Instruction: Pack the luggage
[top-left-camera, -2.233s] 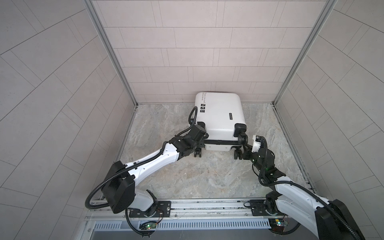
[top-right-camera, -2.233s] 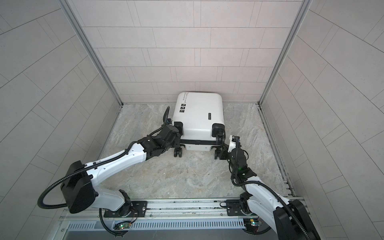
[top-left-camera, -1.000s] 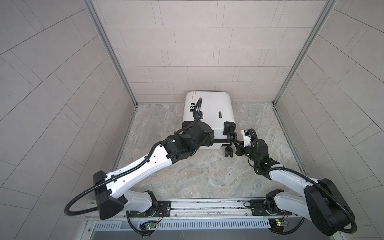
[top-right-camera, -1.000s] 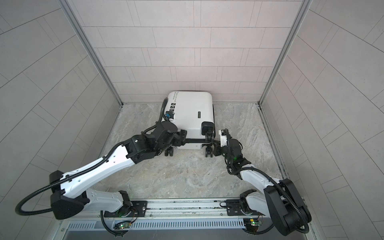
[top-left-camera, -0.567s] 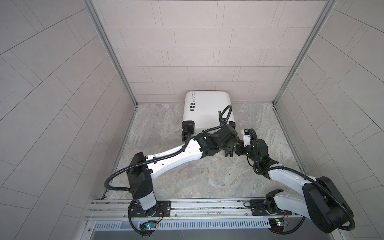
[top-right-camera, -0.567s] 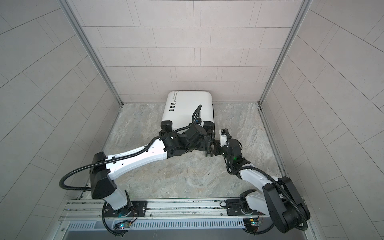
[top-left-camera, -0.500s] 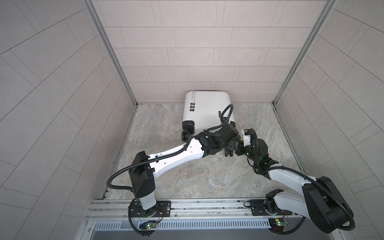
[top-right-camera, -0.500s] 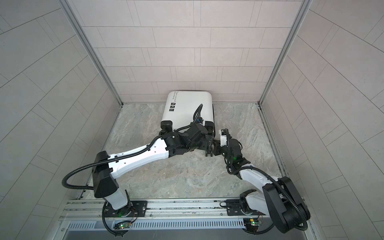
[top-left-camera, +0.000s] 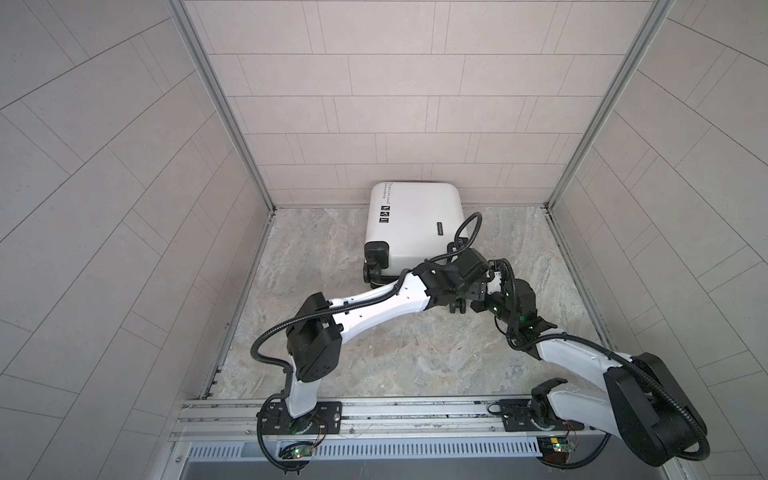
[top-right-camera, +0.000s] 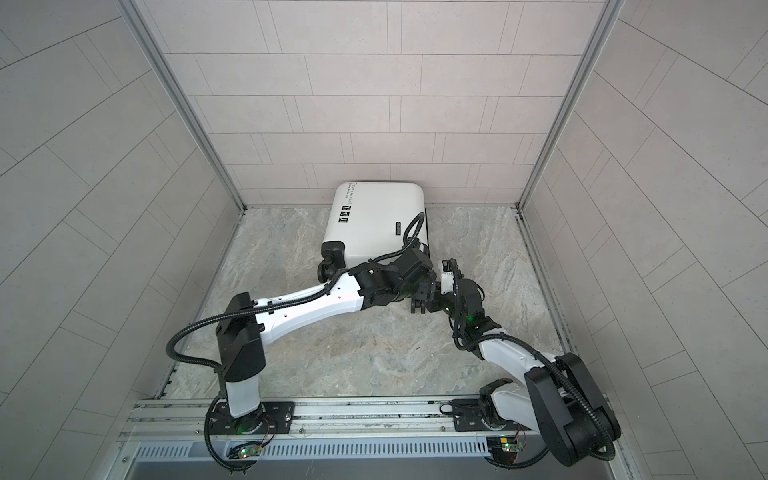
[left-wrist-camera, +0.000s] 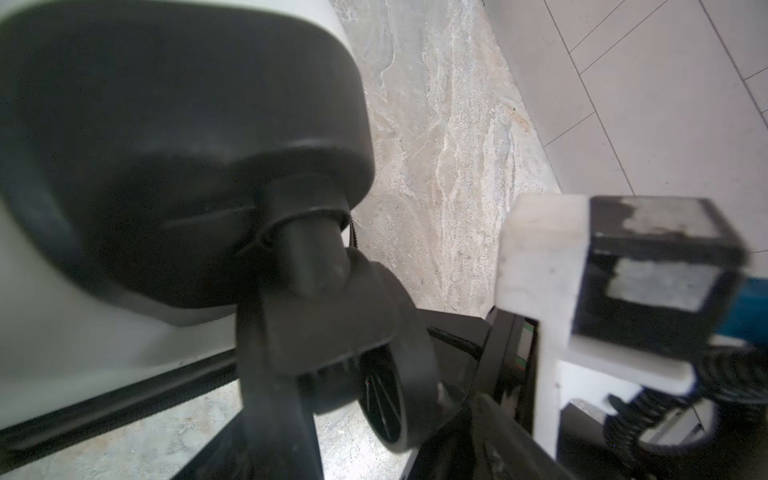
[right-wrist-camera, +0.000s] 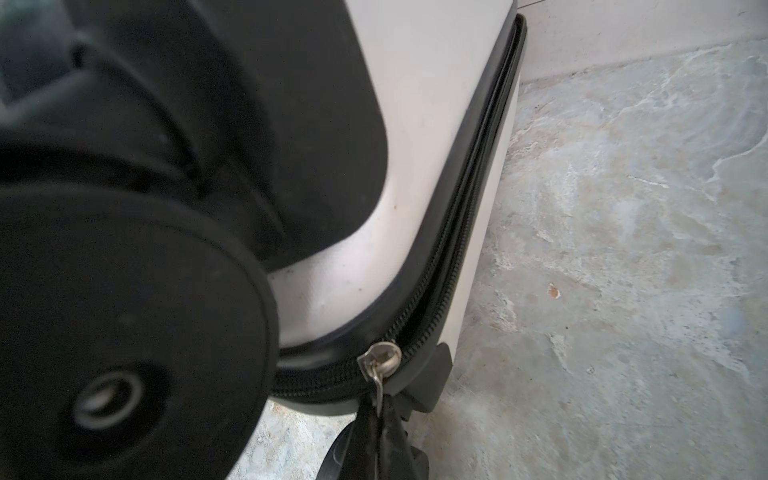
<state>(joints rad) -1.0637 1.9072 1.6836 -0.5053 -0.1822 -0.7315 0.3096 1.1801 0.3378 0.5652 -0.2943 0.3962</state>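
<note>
At the small white hard-shell luggage (top-left-camera: 415, 220), the left gripper (top-left-camera: 468, 293) stands spread astride its black caster wheel (left-wrist-camera: 395, 374); the right gripper (right-wrist-camera: 376, 411) pinches the silver metal zipper pull (right-wrist-camera: 378, 374)

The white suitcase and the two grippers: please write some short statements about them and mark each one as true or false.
1. The luggage lies flat on the floor by the back wall, lid down. True.
2. The right gripper is open and holds nothing. False: it is shut on the zipper pull.
3. The left gripper is shut tight. False: its jaws stand open, with a wheel between them.
4. In both top views the left gripper works close to the right gripper, at the luggage's near corner. True.
5. The luggage's wheels point to the back wall. False: they point to the near side.
</note>
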